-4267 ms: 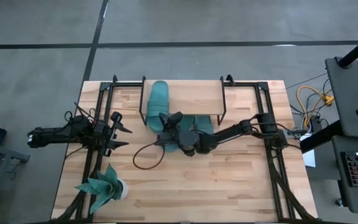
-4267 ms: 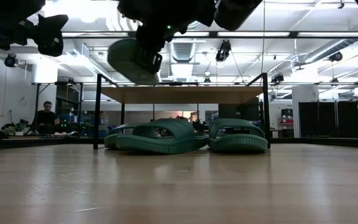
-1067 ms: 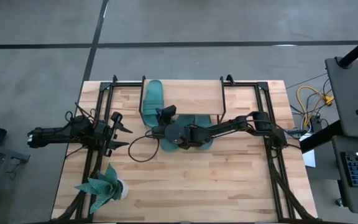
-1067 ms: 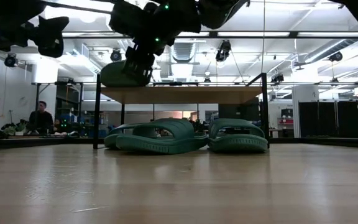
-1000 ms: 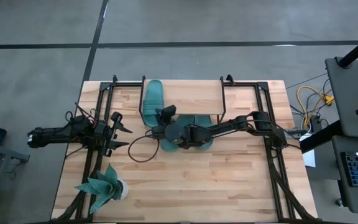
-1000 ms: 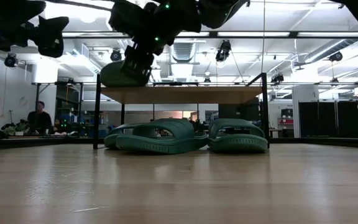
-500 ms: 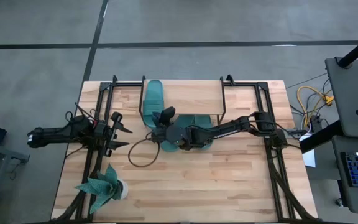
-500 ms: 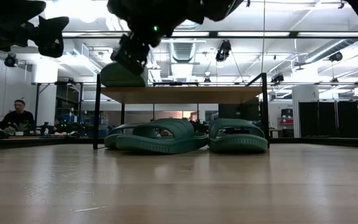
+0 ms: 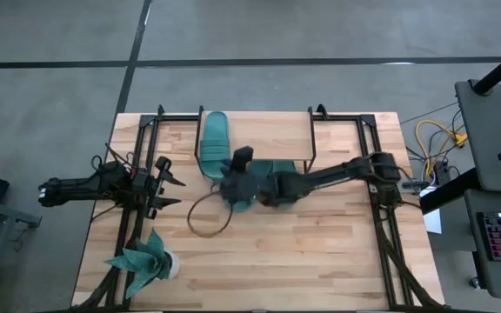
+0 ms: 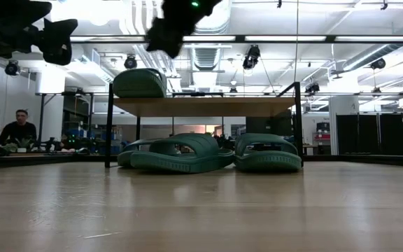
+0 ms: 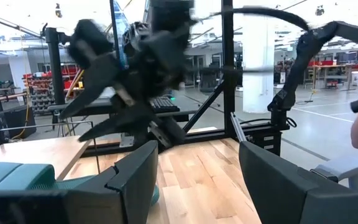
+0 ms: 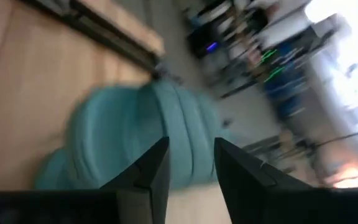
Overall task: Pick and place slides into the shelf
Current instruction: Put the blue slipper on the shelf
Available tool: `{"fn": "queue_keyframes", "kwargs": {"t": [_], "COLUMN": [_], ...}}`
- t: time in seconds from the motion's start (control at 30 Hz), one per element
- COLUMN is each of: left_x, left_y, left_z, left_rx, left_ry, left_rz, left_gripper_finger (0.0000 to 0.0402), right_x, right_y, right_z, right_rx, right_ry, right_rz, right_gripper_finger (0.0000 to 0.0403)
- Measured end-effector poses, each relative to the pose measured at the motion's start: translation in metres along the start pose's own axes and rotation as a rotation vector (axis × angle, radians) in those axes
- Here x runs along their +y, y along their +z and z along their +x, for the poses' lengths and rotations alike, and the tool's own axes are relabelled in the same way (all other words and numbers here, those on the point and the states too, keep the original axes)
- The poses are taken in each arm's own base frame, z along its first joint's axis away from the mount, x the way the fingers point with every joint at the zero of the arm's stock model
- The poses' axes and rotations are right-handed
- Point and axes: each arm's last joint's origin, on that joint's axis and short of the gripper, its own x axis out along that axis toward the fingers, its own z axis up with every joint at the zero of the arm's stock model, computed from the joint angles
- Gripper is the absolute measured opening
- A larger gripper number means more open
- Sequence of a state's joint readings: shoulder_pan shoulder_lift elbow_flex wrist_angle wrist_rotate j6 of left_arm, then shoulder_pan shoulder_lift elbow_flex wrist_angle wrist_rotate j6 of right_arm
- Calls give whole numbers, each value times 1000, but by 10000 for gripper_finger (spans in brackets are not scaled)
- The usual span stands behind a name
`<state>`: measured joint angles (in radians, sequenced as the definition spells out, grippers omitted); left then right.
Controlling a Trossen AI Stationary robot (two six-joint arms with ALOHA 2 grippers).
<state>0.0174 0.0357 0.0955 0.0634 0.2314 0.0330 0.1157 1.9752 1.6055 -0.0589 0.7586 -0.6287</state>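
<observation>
Looking down, you see one slide lying on the shelf, others part-hidden beneath; your right gripper hangs blurred beside it, fingers parted and empty, left gripper half open, idle.

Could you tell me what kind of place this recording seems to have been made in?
Probably a robotics lab or workshop in an open industrial hall: a wooden table carries two arms on black frames, exposed ceiling ducts and strip lights run overhead, and a person sits at a workbench behind.

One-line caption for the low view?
One slide rests on the shelf; three more lie beneath it.
</observation>
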Motion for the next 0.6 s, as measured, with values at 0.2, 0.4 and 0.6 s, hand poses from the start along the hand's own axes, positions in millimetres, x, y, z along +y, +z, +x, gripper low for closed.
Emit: {"fn": "queue_keyframes", "kwargs": {"t": [0.2,0.4,0.6], "left_x": [0,0,0], "left_y": [0,0,0], "left_z": [0,0,0], "left_rx": [-1,-5,-5], "left_ry": [0,1,1], "left_rz": [1,2,2], "left_gripper_finger": [211,211,211], "right_x": [-40,-32,-24], "right_y": [-25,-54,-66], "right_z": [-9,-3,3], "right_rx": [-13,18,-31], "right_ry": [160,191,166], "right_rz": [183,176,211], "right_gripper_finger": [97,73,37]}}
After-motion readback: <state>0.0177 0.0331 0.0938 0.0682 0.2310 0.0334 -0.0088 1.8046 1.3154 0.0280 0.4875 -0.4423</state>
